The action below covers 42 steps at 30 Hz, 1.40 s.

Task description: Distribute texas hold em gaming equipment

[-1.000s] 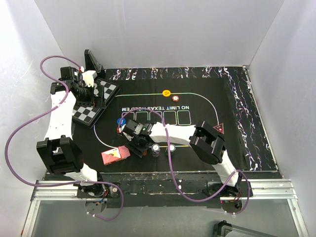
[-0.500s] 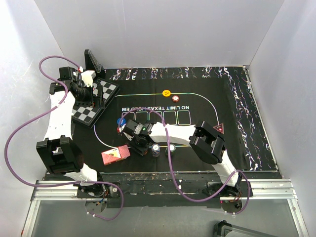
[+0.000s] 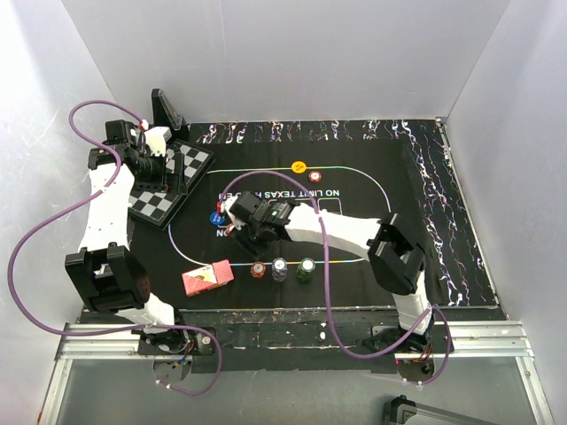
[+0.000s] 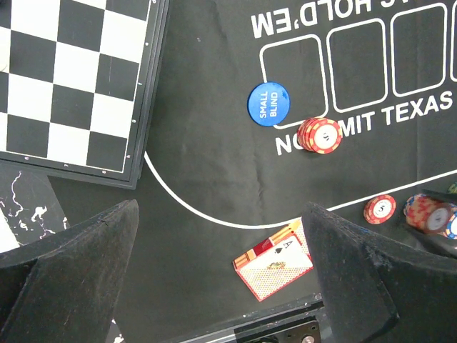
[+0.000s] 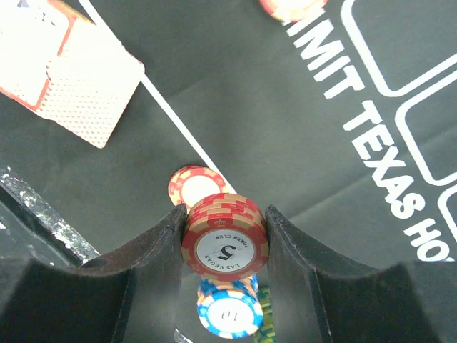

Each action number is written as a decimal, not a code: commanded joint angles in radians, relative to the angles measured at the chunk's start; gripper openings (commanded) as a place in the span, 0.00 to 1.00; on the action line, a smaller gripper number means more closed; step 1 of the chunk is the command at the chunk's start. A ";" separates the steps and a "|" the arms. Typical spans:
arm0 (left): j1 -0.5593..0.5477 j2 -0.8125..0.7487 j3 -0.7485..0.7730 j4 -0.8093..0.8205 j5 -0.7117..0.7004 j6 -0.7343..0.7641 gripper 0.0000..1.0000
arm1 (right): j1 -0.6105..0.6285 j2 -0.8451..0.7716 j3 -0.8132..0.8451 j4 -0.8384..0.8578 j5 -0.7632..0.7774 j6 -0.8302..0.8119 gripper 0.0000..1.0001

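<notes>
Right wrist view: the right gripper has its jaws half closed, clamping a stack of red-and-cream poker chips above the black printed mat. The left gripper hangs wide open and empty near the black-and-white chessboard.

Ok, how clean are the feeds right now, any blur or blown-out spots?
Right wrist: the red chip stack is sharp, its 5 readable, but the playing cards are partly washed out to white. Left wrist: crisp, the blue disc has clearly readable lettering. Top: even light, no glare, chips too small to read.
</notes>
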 commanded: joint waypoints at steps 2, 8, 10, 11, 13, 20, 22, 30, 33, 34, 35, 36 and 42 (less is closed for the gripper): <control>0.008 -0.033 0.039 -0.014 0.002 0.016 1.00 | -0.083 -0.131 0.031 -0.001 0.033 0.040 0.01; 0.008 -0.033 0.041 -0.019 0.010 0.021 1.00 | -0.261 -0.279 -0.163 -0.005 0.114 0.168 0.01; 0.008 -0.033 0.039 -0.019 0.015 0.019 1.00 | -0.312 -0.330 -0.245 -0.012 0.178 0.217 0.01; 0.010 -0.035 0.039 -0.019 0.016 0.022 1.00 | -0.330 -0.353 -0.285 -0.021 0.206 0.246 0.01; 0.010 -0.035 0.038 -0.019 0.022 0.022 1.00 | -0.376 -0.390 -0.357 -0.044 0.236 0.315 0.01; 0.008 -0.035 0.024 -0.013 0.027 0.032 1.00 | -0.497 -0.464 -0.544 -0.047 0.281 0.441 0.01; 0.008 -0.032 0.024 -0.014 0.027 0.032 1.00 | -0.517 -0.468 -0.567 -0.050 0.294 0.462 0.01; 0.008 -0.025 0.019 -0.008 0.036 0.030 1.00 | -0.562 -0.479 -0.653 -0.033 0.355 0.515 0.01; 0.008 -0.024 0.019 -0.010 0.036 0.030 1.00 | -0.583 -0.474 -0.679 -0.006 0.357 0.528 0.01; 0.010 -0.024 0.019 -0.008 0.036 0.032 1.00 | -0.591 -0.474 -0.690 0.007 0.352 0.530 0.01; 0.008 -0.024 0.021 -0.010 0.036 0.032 1.00 | -0.600 -0.473 -0.695 0.022 0.345 0.530 0.01; 0.008 -0.022 0.018 -0.010 0.036 0.032 1.00 | -0.608 -0.468 -0.701 0.034 0.337 0.531 0.01; 0.010 -0.032 0.007 -0.005 0.035 0.035 1.00 | -0.642 -0.459 -0.733 0.088 0.320 0.545 0.05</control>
